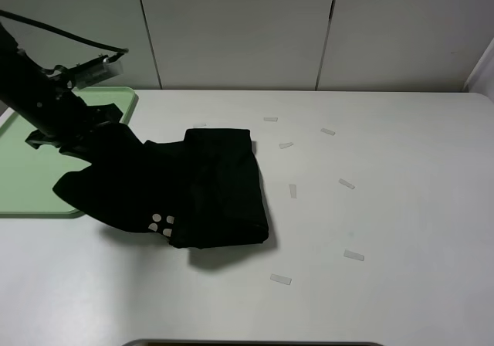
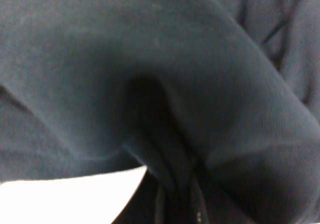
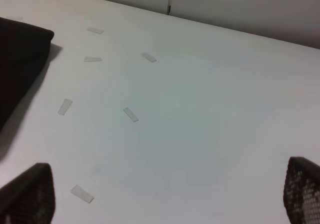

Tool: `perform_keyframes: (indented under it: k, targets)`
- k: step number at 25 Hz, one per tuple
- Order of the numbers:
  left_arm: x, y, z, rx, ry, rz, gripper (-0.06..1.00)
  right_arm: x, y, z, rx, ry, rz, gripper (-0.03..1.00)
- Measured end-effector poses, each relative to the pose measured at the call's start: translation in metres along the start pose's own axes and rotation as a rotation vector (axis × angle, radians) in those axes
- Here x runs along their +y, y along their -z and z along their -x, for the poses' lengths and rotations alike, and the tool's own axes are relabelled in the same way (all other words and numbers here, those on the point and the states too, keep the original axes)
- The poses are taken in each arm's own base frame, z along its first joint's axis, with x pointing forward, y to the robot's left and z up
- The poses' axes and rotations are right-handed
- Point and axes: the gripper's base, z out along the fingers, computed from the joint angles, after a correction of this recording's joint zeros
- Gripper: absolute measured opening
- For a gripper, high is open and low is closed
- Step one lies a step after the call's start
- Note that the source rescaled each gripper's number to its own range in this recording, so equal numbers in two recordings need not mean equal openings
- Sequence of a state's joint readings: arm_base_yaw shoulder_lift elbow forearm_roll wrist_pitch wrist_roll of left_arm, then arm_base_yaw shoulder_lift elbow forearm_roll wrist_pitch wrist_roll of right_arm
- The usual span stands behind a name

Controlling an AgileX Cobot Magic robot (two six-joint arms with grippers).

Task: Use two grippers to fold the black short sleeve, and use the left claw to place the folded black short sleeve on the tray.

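Left pincer is clamped shut on the black short sleeve, holding it by its left end. You can barely see the claws in the high view because cloth is bunched right around them. The left wrist cam is basically all dark fabric, folds everywhere, with just a white sliver of tabletop peeking in at one edge.

Right pincer is wide open and holding nothing. Its two black fingertips sit far apart over bare white tabletop, and one corner of the shirt shows off to the side, well apart from them.

The shirt is a folded bundle. Its right part lies flat on the tabletop, while the left part is drawn up toward the left pincer, with a shadow under it. A few small pale patches show near its front edge. That raised end overlaps the right edge of the pale-green tray in the high view; can't tell if it touches the tray.

Little strips of clear tape are scattered on the tabletop right of the shirt.
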State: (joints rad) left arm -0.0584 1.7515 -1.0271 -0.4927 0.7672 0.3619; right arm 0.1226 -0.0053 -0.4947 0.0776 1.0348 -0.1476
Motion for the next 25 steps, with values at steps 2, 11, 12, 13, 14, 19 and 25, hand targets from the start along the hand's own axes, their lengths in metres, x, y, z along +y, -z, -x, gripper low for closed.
perform_keyframes:
  k: [2, 11, 12, 13, 14, 19, 25]
  targets:
    - [-0.012, -0.004, 0.002, -0.023, -0.026, -0.008, 0.00, 0.000, 0.000, 0.000, 0.000, 0.000, 0.000, 1.00]
    - [-0.077, -0.028, -0.001, -0.089, -0.147, -0.064, 0.00, 0.000, 0.000, 0.000, 0.000, 0.000, 0.000, 1.00]
    - [-0.084, -0.031, -0.003, -0.086, -0.164, -0.070, 0.00, 0.000, 0.000, 0.000, 0.000, 0.000, 0.000, 1.00]
    - [-0.090, -0.033, -0.005, -0.085, -0.182, -0.073, 0.00, 0.000, 0.000, 0.000, 0.000, 0.000, 0.000, 1.00]
    - [-0.095, -0.035, -0.006, -0.088, -0.196, -0.075, 0.00, 0.000, 0.000, 0.000, 0.000, 0.000, 0.000, 1.00]
    - [-0.118, -0.043, -0.013, -0.107, -0.244, -0.093, 0.00, 0.000, 0.000, 0.000, 0.000, 0.000, 0.000, 1.00]
    - [-0.133, -0.048, -0.013, -0.183, -0.282, -0.087, 0.00, 0.000, 0.000, 0.000, 0.000, 0.000, 0.000, 1.00]
